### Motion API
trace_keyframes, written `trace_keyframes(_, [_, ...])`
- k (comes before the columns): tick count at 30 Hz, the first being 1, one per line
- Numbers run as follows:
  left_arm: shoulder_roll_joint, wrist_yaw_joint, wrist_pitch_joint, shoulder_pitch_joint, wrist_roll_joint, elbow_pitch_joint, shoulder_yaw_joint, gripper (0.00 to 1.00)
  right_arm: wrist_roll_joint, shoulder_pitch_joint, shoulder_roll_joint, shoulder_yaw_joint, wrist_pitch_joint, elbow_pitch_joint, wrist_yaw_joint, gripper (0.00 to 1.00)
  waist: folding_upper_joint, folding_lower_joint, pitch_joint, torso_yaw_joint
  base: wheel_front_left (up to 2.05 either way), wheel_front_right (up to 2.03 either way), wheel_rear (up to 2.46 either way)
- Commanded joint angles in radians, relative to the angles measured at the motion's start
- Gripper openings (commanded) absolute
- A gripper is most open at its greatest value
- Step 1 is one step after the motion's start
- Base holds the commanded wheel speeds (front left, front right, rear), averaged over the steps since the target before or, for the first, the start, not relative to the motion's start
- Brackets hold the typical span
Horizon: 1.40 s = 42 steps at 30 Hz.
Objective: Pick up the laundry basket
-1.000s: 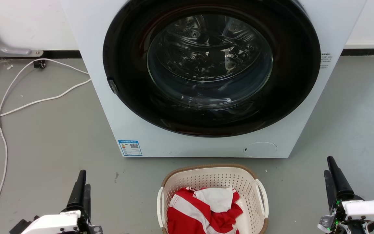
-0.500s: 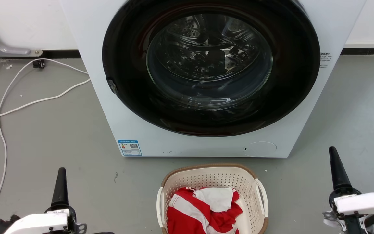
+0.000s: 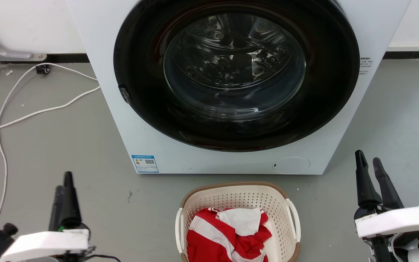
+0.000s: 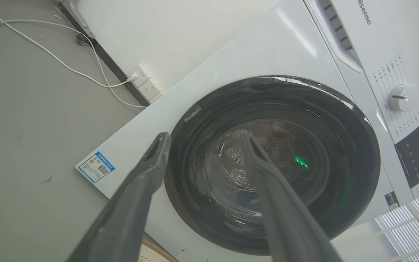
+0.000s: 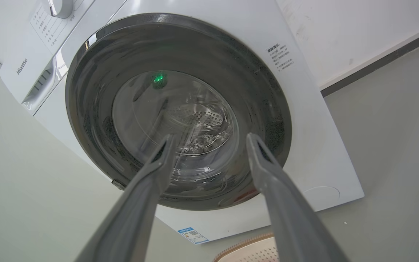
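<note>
Two empty hands, left (image 3: 64,182) and right (image 3: 367,160), fingers spread, hover well apart either side of the laundry basket (image 3: 238,199) on the floor (image 3: 67,145). Both turned within the last second, likely lining up for its handles (image 3: 294,218).

The laundry basket (image 3: 231,198) is matt cream perforated plastic with a brown woven-look rim. In it lies soft red-and-white cloth (image 3: 227,240). The washing machine (image 3: 122,123) has a smooth white casing and a glossy glass door (image 3: 235,65). The floor (image 3: 49,153) is matt grey.
</note>
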Motion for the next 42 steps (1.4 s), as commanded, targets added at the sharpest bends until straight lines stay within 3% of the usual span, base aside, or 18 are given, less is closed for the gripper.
trace_keyframes(1, [0.004,-0.003,-0.010,0.010,0.049,-0.026,-0.025,1.00,-0.039,-0.007,-0.003,-0.001,-0.013,-0.023,0.001,1.00,0.0000,-0.0001,0.000,-0.001,0.00,0.00,0.00])
trace_keyframes(11, [0.004,0.032,-0.036,0.044,0.335,-0.101,-0.132,1.00,-0.188,0.006,-0.003,0.022,-0.039,-0.033,0.002,1.00,0.0000,-0.0001,0.003,-0.003,0.00,0.00,0.00])
trace_keyframes(14, [0.007,0.050,-0.045,0.049,0.469,-0.107,-0.185,1.00,-0.220,0.012,-0.003,0.016,-0.047,-0.031,0.002,1.00,0.0000,-0.0001,0.003,-0.004,0.00,0.00,0.00])
trace_keyframes(20, [0.046,0.148,-0.064,0.055,0.586,-0.122,-0.298,1.00,-0.325,0.017,-0.003,0.041,-0.066,0.011,0.002,1.00,0.0000,-0.0001,0.003,-0.004,0.00,0.00,0.00])
trace_keyframes(27, [0.089,0.216,-0.083,0.061,0.641,-0.108,-0.377,1.00,-0.428,0.016,-0.003,0.042,-0.086,0.026,0.002,1.00,0.0000,-0.0001,0.003,-0.007,0.00,0.00,0.00])
trace_keyframes(36, [0.105,0.232,-0.104,0.065,0.700,-0.105,-0.416,1.00,-0.512,0.020,-0.003,0.058,-0.107,0.040,0.002,1.00,0.0000,-0.0001,0.006,-0.010,0.00,0.00,0.00])
trace_keyframes(42, [0.091,0.173,-0.117,0.083,0.716,-0.107,-0.408,1.00,-0.551,0.020,-0.003,0.071,-0.120,0.057,0.002,1.00,0.0000,-0.0001,0.007,-0.013,0.00,0.00,0.00])
